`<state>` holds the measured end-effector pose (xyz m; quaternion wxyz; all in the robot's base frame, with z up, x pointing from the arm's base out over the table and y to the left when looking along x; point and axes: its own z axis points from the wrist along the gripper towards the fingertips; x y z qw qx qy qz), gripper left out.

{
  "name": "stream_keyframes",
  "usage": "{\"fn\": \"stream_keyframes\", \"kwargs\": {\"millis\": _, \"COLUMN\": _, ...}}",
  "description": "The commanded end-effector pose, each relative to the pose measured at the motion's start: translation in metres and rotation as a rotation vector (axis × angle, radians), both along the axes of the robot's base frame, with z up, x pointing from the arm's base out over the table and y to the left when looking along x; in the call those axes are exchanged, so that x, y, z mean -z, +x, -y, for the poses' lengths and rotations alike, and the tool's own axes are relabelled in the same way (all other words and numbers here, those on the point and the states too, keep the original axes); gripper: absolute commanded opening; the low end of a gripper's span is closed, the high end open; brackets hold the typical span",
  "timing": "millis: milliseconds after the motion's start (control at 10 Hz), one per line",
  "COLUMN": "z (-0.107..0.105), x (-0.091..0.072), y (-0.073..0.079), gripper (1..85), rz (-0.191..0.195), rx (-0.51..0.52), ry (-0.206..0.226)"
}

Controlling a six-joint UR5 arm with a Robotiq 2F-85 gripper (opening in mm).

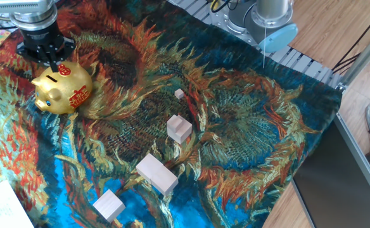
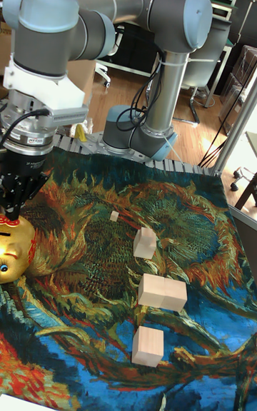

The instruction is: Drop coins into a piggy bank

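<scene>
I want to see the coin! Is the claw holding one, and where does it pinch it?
Cannot tell. The claw hangs just above the piggy bank, and no coin shows between its dark fingers.

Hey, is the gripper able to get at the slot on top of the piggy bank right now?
Probably yes. The gripper hangs directly above the gold piggy bank's back, fingertips just over the red-marked top, and nothing lies between them. The wooden blocks sit well off to the side.

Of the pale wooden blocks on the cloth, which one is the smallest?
The smallest wooden block is the tiny cube farthest from the camera in the fixed view. The other blocks are clearly bigger and lie in a line below it.
</scene>
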<state>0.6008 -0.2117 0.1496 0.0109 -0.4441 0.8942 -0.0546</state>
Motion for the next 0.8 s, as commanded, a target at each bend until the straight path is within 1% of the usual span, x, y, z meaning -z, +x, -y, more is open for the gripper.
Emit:
{"fn": "stream_keyframes", "kwargs": {"millis": 0, "z": -0.005, "x": 0.000, "y": 0.006, "gripper": 1.3, "rz": 0.010, "rx": -0.031, "ry": 0.019}}
{"fn": "stream_keyframes", "kwargs": {"millis": 100, "z": -0.001, "x": 0.004, "y": 0.015, "gripper": 1.3, "rz": 0.021, "rx": -0.104, "ry": -0.002}}
{"fn": "stream_keyframes", "kwargs": {"millis": 200, "z": 0.003, "x": 0.007, "y": 0.021, "gripper": 1.3, "rz": 0.023, "rx": -0.192, "ry": -0.025}}
{"fn": "stream_keyframes", "kwargs": {"millis": 300, "z": 0.005, "x": 0.008, "y": 0.024, "gripper": 1.3, "rz": 0.027, "rx": -0.238, "ry": -0.036}}
{"fn": "stream_keyframes", "kwargs": {"millis": 400, "z": 0.004, "x": 0.006, "y": 0.021, "gripper": 1.3, "rz": 0.024, "rx": -0.212, "ry": -0.031}}
{"fn": "stream_keyframes", "kwargs": {"millis": 500, "z": 0.004, "x": 0.006, "y": 0.022, "gripper": 1.3, "rz": 0.029, "rx": -0.190, "ry": -0.030}}
{"fn": "stream_keyframes", "kwargs": {"millis": 600, "z": -0.002, "x": 0.007, "y": 0.022, "gripper": 1.3, "rz": 0.033, "rx": -0.189, "ry": -0.004}}
{"fn": "stream_keyframes", "kwargs": {"millis": 700, "z": -0.007, "x": 0.007, "y": 0.025, "gripper": 1.3, "rz": 0.048, "rx": -0.198, "ry": 0.011}}
